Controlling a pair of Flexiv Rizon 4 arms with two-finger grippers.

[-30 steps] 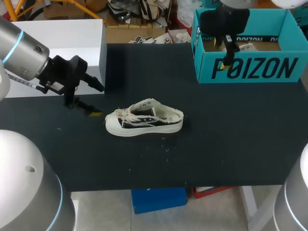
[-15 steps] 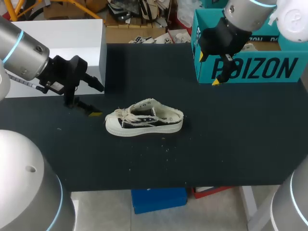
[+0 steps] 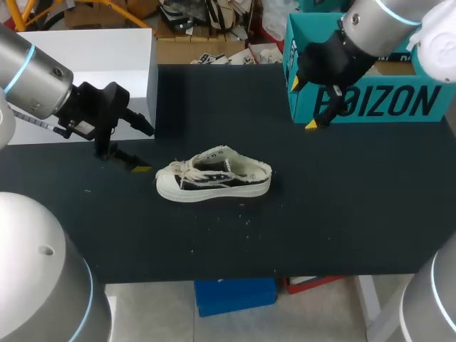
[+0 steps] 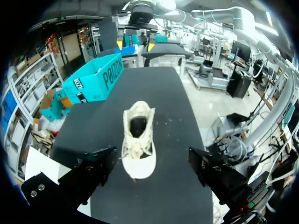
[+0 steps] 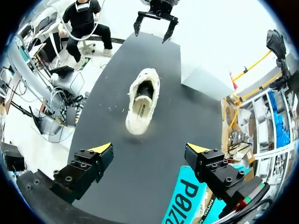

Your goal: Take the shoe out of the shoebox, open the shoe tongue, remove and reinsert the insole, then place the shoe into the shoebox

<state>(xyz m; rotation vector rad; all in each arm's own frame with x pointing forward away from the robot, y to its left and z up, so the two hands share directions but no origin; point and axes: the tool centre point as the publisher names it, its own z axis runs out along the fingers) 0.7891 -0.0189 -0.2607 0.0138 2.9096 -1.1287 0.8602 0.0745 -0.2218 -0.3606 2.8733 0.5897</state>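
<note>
I have the shoe [image 3: 214, 178] standing on its sole near the middle of the black table [image 3: 342, 214], out of the box. Its toe points to 9 o'clock and its heel to 3 o'clock in the head view. It is a cream low-top with dark side panels, loose laces and a frayed collar. Nothing touches it. A few pale specks [image 3: 246, 217] lie on the table at about 5 o'clock from it.

The teal shoebox [image 3: 370, 100] sits at the table's 1 o'clock corner, open at the top and well apart from the shoe.

My left gripper [image 3: 148, 150] hangs at about 10 o'clock from the shoe's toe, near it but apart. Its fingers are spread wide with nothing between them. In the left wrist view the shoe [image 4: 138, 140] lies straight ahead at 12 o'clock, toe nearest, and the shoebox [image 4: 96, 79] is off at 11 o'clock beyond it.

My right gripper [image 3: 303, 105] is at about 1 o'clock from the shoe, just in front of the shoebox's near left corner. Its yellow tips are also wide apart and it holds nothing. In the right wrist view the shoe [image 5: 142, 100] is ahead at 12 o'clock, heel nearest, with the left gripper [image 5: 156, 25] past it. I cannot tell how the insole sits inside
</note>
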